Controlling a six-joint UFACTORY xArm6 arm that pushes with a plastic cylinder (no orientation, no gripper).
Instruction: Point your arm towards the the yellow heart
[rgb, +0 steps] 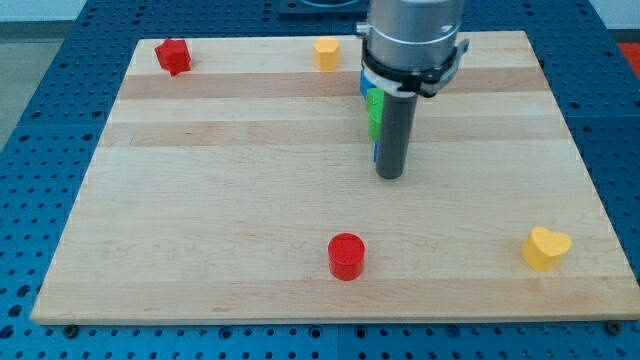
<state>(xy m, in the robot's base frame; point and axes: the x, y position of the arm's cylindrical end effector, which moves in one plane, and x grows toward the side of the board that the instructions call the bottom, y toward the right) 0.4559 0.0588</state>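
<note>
The scene is bright and evenly lit, seemingly from overhead, with no harsh glare on the pale wooden board (250, 200). Shadows are soft and short: a faint one sits beneath my tip (390, 176), and the red cylinder (346, 256), below and to the view's left of my tip, casts a small dark rim at its base. The yellow heart (546, 248), far to the view's lower right of my tip, shows a similar thin shadow. The metal collar (412, 40) above the rod carries a mild sheen. Focus is fairly sharp throughout, though block edges look slightly soft. The board's edges run straight, without visible bending.
</note>
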